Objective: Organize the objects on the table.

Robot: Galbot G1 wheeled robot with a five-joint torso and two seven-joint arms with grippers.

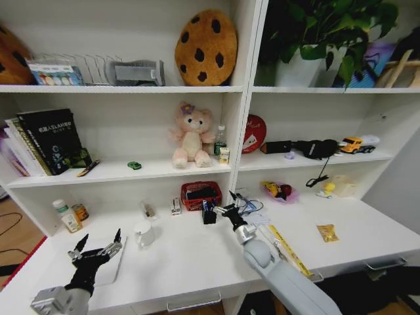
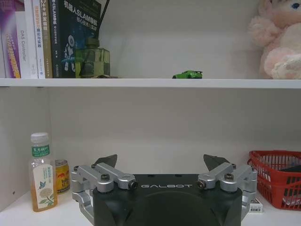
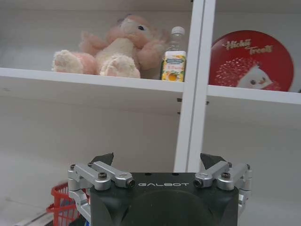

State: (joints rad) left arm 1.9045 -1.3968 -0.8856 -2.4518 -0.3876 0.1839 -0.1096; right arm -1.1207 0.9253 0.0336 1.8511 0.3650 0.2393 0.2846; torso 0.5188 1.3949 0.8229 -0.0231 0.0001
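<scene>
The tiny green toy car stands on the lower shelf left of the plush; the left wrist view shows the car on that shelf above the gripper. A slim silver laptop lies flat at the white table's front left. My left gripper hovers open over it, partly hiding it. A thin blue cable lies by the shelf wall at table centre. My right gripper is open just left of it, above a small black holder.
A red mesh basket sits against the back wall beside the right gripper. A white mug, a bottle and a can stand at left. A yellow ruler lies along the right forearm. A yellow packet lies at right.
</scene>
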